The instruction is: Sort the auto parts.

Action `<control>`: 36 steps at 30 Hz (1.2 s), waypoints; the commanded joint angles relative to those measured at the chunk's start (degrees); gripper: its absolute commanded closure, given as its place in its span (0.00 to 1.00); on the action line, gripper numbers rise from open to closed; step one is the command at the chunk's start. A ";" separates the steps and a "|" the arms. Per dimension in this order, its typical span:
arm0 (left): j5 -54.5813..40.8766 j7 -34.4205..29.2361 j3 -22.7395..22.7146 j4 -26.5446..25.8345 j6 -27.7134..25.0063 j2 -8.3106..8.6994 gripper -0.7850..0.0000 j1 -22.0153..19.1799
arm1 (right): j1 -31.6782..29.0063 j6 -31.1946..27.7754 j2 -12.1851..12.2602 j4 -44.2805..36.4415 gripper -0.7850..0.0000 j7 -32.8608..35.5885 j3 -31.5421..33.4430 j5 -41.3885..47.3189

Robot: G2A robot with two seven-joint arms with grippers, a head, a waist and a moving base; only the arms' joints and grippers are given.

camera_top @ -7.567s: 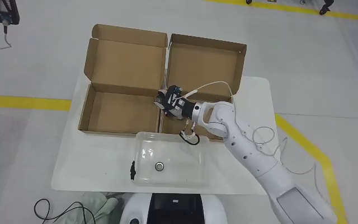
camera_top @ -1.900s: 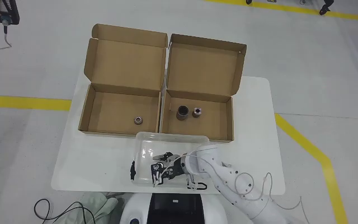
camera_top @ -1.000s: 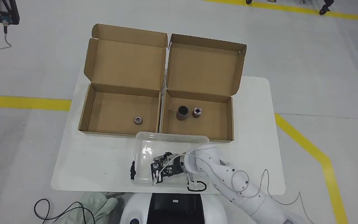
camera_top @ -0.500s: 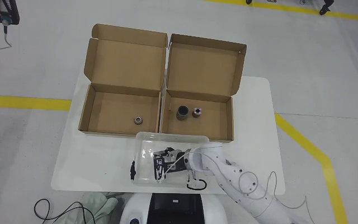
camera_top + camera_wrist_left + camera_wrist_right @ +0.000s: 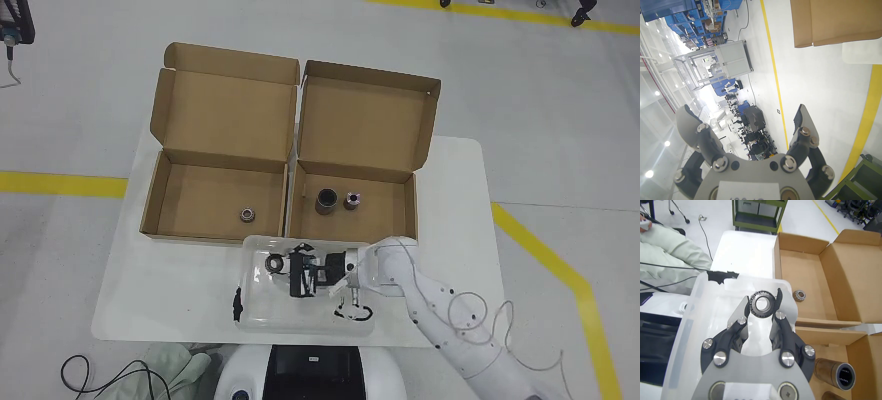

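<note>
White tabletop (image 5: 455, 200) bears the work; away from it the left gripper (image 5: 743, 111) stands wide and empty. The left box (image 5: 200, 195) holds one small bearing (image 5: 246, 213). Over the clear bin (image 5: 300, 315), the right gripper (image 5: 762, 296) pinches a tapered bearing (image 5: 761, 313) across its sloped sides. It could squirt free there, dropping back or into the wrong right box (image 5: 385, 225).

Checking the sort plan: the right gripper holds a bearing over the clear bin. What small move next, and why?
Probably carry the right gripper over the bin wall toward the box with the similar-looking bearing; the held bearing sits clamped between its fingers.
</note>
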 commanded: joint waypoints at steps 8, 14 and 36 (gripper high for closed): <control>0.00 0.00 0.00 0.00 0.00 0.00 0.00 0.00 | 2.96 -1.74 -0.17 -3.19 1.00 -5.03 1.14 6.48; 0.00 0.00 0.00 0.00 0.00 0.00 0.00 0.00 | 6.12 -2.62 -0.24 -6.46 1.00 -4.18 2.77 10.84; 0.00 0.00 0.00 0.00 0.00 0.00 0.00 0.00 | 10.53 -3.11 0.47 -15.80 1.00 -7.23 12.73 25.65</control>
